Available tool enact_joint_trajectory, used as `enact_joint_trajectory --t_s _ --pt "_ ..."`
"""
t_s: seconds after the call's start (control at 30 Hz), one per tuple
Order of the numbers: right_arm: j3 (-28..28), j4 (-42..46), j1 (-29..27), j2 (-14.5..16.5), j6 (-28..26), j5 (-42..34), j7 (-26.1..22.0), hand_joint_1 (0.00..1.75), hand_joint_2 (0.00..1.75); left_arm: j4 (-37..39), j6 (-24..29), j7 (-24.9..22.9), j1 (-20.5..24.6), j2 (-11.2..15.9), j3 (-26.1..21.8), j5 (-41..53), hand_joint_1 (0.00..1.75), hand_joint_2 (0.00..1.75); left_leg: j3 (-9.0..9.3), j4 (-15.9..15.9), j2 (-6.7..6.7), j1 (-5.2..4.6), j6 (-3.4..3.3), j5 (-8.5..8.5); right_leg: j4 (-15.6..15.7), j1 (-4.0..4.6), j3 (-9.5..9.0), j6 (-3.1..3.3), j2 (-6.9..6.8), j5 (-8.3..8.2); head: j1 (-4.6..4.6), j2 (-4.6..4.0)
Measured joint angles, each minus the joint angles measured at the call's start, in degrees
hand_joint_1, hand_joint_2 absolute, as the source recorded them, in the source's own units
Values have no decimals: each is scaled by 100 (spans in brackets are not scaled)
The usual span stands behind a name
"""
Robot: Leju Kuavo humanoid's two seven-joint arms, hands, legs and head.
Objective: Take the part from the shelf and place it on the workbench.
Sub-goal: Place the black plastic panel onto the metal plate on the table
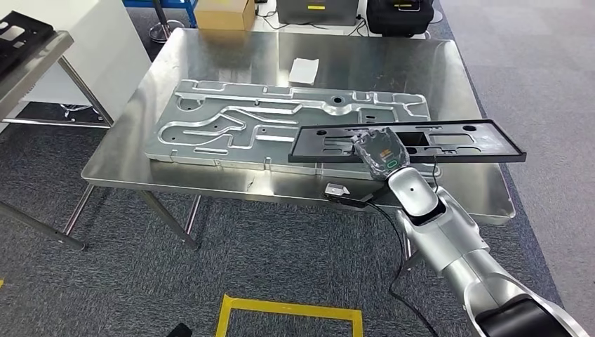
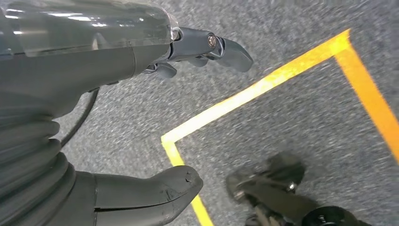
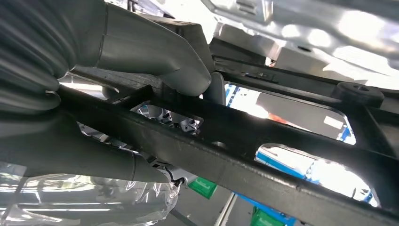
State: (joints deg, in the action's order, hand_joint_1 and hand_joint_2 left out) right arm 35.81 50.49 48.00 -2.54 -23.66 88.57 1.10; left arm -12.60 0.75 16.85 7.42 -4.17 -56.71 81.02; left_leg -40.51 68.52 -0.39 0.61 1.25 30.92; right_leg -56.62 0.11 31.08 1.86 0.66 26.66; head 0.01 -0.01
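Observation:
A long black flat part [image 1: 449,140] with cut-outs hangs level just above the right half of the steel workbench [image 1: 231,49], over a large silver machined plate [image 1: 231,123]. My right hand [image 1: 379,153] grips the part near the middle of its near edge. In the right wrist view the thumb [image 3: 160,56] presses on the black part's frame [image 3: 263,165] while the fingers close from the other side. In the left wrist view my left hand [image 2: 122,108] hangs over grey carpet, fingers apart and holding nothing.
A white slip of paper [image 1: 304,69] lies on the bench behind the silver plate. At the far left a shelf [image 1: 31,53] carries another black part [image 1: 17,36]. Boxes and cases [image 1: 224,12] stand beyond the bench. Yellow floor tape [image 1: 288,312] marks the carpet in front.

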Motion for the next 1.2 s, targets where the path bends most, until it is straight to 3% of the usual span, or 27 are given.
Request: enact_joint_trajectory --t_s 0.07,0.1,0.13,0.2,0.27,0.37,0.43,0.47,0.5,0.57,0.6,0.63,0.73,0.8,0.87,0.93,0.97,1.0,1.07,1.1,1.13,1.2 --pt "-15 -75 18 38 5 -1 -1 175 175 1 -1 -3 -15 14 5 -1 0 175 114 -736 7 -14 -56 -699 -27 15 -134 -42 6 152 -4 0" --pt "-22 -109 25 56 9 -1 -2 175 175 1 -2 -6 -18 20 6 -1 0 175 151 -953 7 -26 -91 -932 -32 21 -167 -73 12 219 -3 0" --pt "-28 -141 31 68 13 -1 -2 175 175 1 -4 -8 -21 23 7 0 0 175 165 -1063 6 -37 -127 -1036 -48 27 -186 -106 18 263 -3 1" --pt "-45 -172 45 81 17 -1 -2 175 175 1 -9 -9 -15 24 13 1 0 175 237 -1083 0 -37 -200 -988 -101 22 -211 -170 21 306 0 1" --pt "-66 -189 74 83 16 -6 -3 175 175 1 -10 -7 -5 24 22 1 0 175 343 -1105 -2 -19 -267 -929 -449 12 -65 -223 5 343 11 1" --pt "-78 -231 100 92 40 -27 -37 175 175 1 -10 -8 7 24 45 1 0 175 495 -1112 -7 -7 -310 -793 -1466 -28 609 -306 -18 698 25 1" --pt "-78 -274 84 97 62 -40 -65 175 175 1 -11 -12 1 24 60 1 0 175 632 -1111 -23 -4 -304 -672 -1757 -63 964 -339 -29 903 27 1" --pt "-78 -297 81 99 72 -46 -70 175 175 1 -13 -15 -3 24 66 1 0 175 717 -1110 -34 -2 -295 -606 -1630 -75 1020 -343 -34 826 27 1" --pt "-79 -321 85 103 81 -52 -75 175 175 1 -15 -17 -5 23 73 1 0 175 807 -1110 -43 -1 -283 -538 -1341 -82 1001 -335 -38 597 28 0" --pt "-81 -387 102 110 98 -72 -100 175 175 2 -26 -22 -2 20 85 2 0 175 949 -1100 -58 -7 -242 -400 -584 -68 894 -285 -53 -126 27 0" --pt "-82 -430 109 119 108 -83 -120 175 175 2 -34 -25 8 19 90 4 0 175 994 -1093 -65 -14 -207 -336 -327 -51 855 -248 -58 -386 27 0" --pt "-82 -474 113 133 115 -94 -143 175 175 3 -43 -28 16 18 93 8 0 175 1029 -1079 -72 -20 -166 -287 -183 -32 837 -206 -59 -527 27 0" --pt "-95 -606 164 207 137 -149 -189 175 175 2 -62 -38 38 21 104 44 0 175 1116 -1019 -63 -21 -58 -193 -122 -35 719 -80 -44 -468 24 0" --pt "-112 -737 264 291 142 -203 -218 175 175 1 -67 -45 70 24 110 78 0 175 922 -590 -30 -5 -11 -78 -99 -49 591 -9 -29 -403 0 0" --pt "-125 -917 346 385 141 -252 -254 175 175 1 -74 -57 102 24 117 96 0 175 464 165 -8 2 25 175 -96 -35 482 30 -14 -307 -22 0" --pt "-135 -1103 366 465 148 -290 -278 175 175 1 -78 -74 105 24 132 104 0 175 93 556 -7 2 36 379 -97 -17 348 37 -2 -195 -23 1" --pt "-143 -1182 368 502 151 -300 -284 175 175 1 -78 -80 101 24 142 106 0 175 30 468 -6 1 23 325 -98 -8 268 37 2 -133 -25 1" --pt "-150 -1254 372 538 154 -305 -289 175 175 1 -78 -85 97 24 151 108 0 175 46 196 -6 -2 -3 121 -98 3 183 34 5 -69 -25 1" --pt "-159 -1370 385 599 149 -310 -295 175 175 1 -69 -92 93 27 164 108 0 175 161 -560 -5 -27 -82 -542 -111 24 40 16 12 50 -24 1" --pt "-162 -1428 398 626 137 -315 -295 175 175 1 -52 -100 94 30 169 107 0 175 209 -829 -4 -44 -118 -794 -121 34 6 -8 20 97 -22 1" --pt "-167 -1487 412 647 120 -323 -294 175 175 1 -18 -115 95 30 175 105 0 175 229 -973 -3 -59 -148 -942 -127 36 -4 -40 27 135 -21 1" --pt "-187 -1602 442 682 77 -355 -292 175 175 1 71 -165 101 26 196 101 0 175 250 -1015 -1 -66 -193 -962 -119 36 -6 -114 36 190 -22 1"
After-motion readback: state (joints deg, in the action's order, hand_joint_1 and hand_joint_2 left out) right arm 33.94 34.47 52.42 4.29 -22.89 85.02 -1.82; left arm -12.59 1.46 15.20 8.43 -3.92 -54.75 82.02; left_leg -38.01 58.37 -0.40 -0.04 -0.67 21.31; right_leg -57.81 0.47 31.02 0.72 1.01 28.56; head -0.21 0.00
